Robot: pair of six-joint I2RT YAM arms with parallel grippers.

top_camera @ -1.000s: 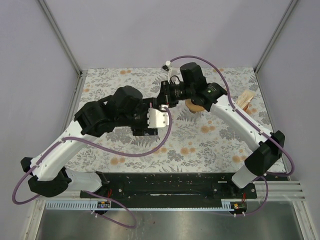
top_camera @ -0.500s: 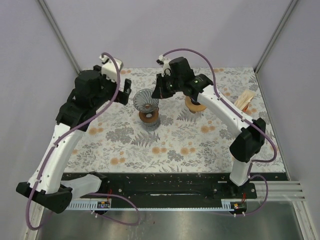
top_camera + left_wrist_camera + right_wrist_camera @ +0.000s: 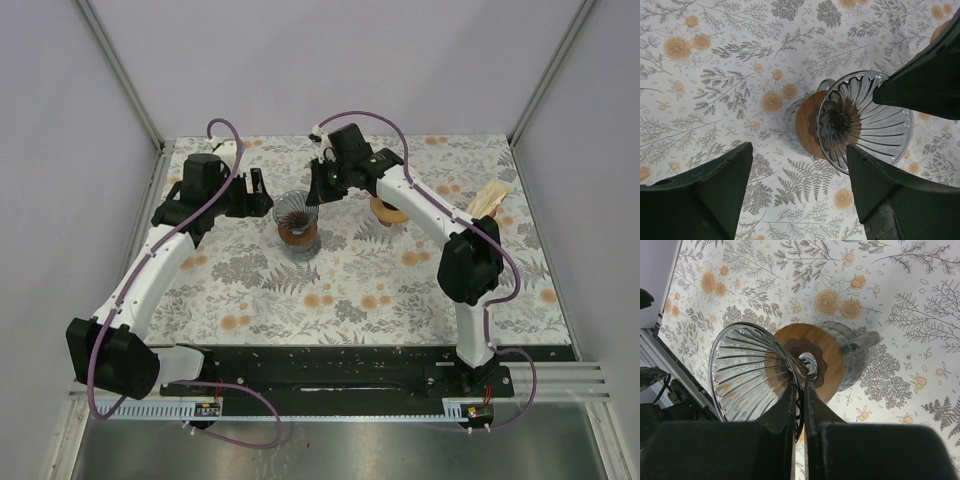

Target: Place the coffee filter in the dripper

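Two hands flank the dripper [image 3: 296, 212] on the tabletop [image 3: 390, 285]: left hand [image 3: 258, 190] open at ten o'clock, right hand [image 3: 318, 186] closed at one o'clock.

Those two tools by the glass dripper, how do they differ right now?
The left tool stands wide open; the right tool is pinched shut. The left tool hangs beside the dripper, apart from it; the right tool sits right at its rim. Both are dark and two-fingered.

My fingers [image 3: 720, 190] stand wide apart with nothing between them. The glass dripper [image 3: 875, 135] sits ahead, close to one fingertip, on the flowered table [image 3: 715, 75].
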